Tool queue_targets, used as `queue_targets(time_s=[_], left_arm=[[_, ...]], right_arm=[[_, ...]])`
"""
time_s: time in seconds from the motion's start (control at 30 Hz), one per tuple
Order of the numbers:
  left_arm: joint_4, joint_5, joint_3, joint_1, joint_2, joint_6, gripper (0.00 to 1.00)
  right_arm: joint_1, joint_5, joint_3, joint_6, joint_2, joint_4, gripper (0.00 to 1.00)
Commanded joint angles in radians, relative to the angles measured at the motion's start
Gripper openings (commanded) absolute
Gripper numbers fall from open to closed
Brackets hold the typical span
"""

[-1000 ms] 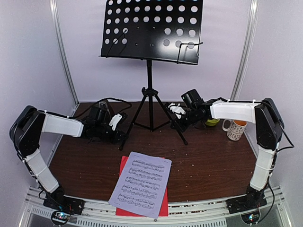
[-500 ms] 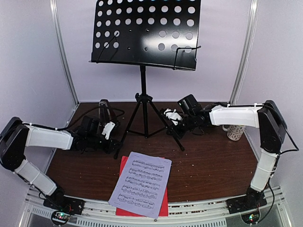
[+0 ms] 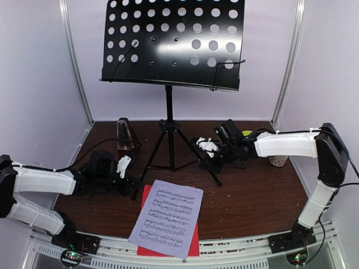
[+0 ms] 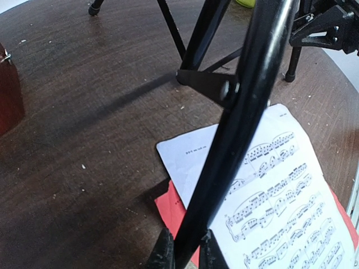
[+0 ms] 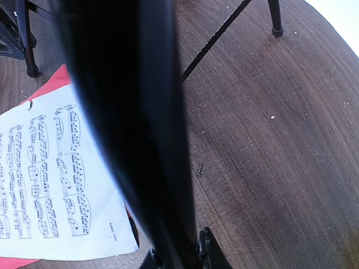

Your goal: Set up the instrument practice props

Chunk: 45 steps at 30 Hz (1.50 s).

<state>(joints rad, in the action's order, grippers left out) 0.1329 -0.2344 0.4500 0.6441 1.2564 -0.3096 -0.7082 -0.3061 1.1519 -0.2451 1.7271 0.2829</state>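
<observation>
Tripod legs of the music stand [image 3: 168, 112] are held from both sides. The left pincer [image 4: 185, 253] is clamped on the left leg and the right pincer [image 5: 178, 253] on the right leg, each low down near the desk [image 3: 252, 196]. Between the two pincers, toward the arm bases, the white music sheet [image 3: 167, 217] lies on the red music sheet [image 3: 146, 197]. Behind the left pincer, apart from it, stands the metronome [image 3: 127, 134]. Past the right pincer sits a spotted mug [image 3: 276, 161], partly hidden by the arm.
</observation>
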Motion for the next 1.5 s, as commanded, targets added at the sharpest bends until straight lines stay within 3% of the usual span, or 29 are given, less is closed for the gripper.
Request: queue_targets(time_s=[0.0, 0.13, 0.23, 0.5, 0.7, 0.77, 0.87, 0.93, 0.97, 1.13, 1.23, 1.33, 1.47], left_arm=[[-0.114, 0.054, -0.048, 0.005, -0.021, -0.182, 0.00], [-0.105, 0.042, -0.061, 0.018, -0.021, -0.190, 0.00], [-0.108, 0.033, -0.056, 0.017, -0.011, -0.187, 0.01], [-0.143, 0.044, -0.037, 0.017, -0.057, -0.271, 0.47], [-0.321, 0.113, 0.000, 0.017, -0.234, -0.326, 0.68], [-0.405, 0.139, 0.016, 0.018, -0.298, -0.350, 0.81], [-0.497, 0.184, 0.010, 0.015, -0.418, -0.442, 0.95], [-0.528, 0.189, -0.011, 0.013, -0.508, -0.505, 0.97], [-0.529, 0.169, -0.028, 0.011, -0.556, -0.524, 0.98], [-0.623, 0.172, -0.081, 0.011, -0.742, -0.584, 0.98], [-0.675, 0.201, -0.105, 0.010, -0.872, -0.634, 0.98], [-0.678, 0.162, -0.136, 0.011, -0.907, -0.663, 0.98], [-0.673, 0.107, -0.160, 0.011, -0.856, -0.688, 0.98]], right_arm=[[0.047, 0.152, -0.047, 0.172, -0.034, 0.080, 0.05], [0.046, 0.184, -0.074, 0.189, -0.058, 0.059, 0.08], [0.046, 0.206, -0.070, 0.183, -0.053, 0.057, 0.18], [0.035, 0.191, -0.016, 0.196, -0.089, 0.093, 0.55], [0.031, 0.205, -0.021, 0.231, -0.224, 0.100, 0.66], [0.030, 0.214, -0.050, 0.244, -0.286, 0.082, 0.68], [0.030, 0.239, -0.121, 0.278, -0.406, 0.027, 0.81], [0.032, 0.213, -0.189, 0.332, -0.491, -0.053, 0.98], [0.031, 0.209, -0.239, 0.373, -0.533, -0.115, 1.00], [0.031, -0.036, -0.404, 0.540, -0.662, -0.259, 1.00], [-0.021, -0.133, -0.377, 0.649, -0.608, -0.165, 1.00], [-0.206, -0.069, -0.374, 0.611, -0.574, -0.121, 1.00], [-0.319, -0.074, -0.355, 0.653, -0.444, -0.143, 1.00]])
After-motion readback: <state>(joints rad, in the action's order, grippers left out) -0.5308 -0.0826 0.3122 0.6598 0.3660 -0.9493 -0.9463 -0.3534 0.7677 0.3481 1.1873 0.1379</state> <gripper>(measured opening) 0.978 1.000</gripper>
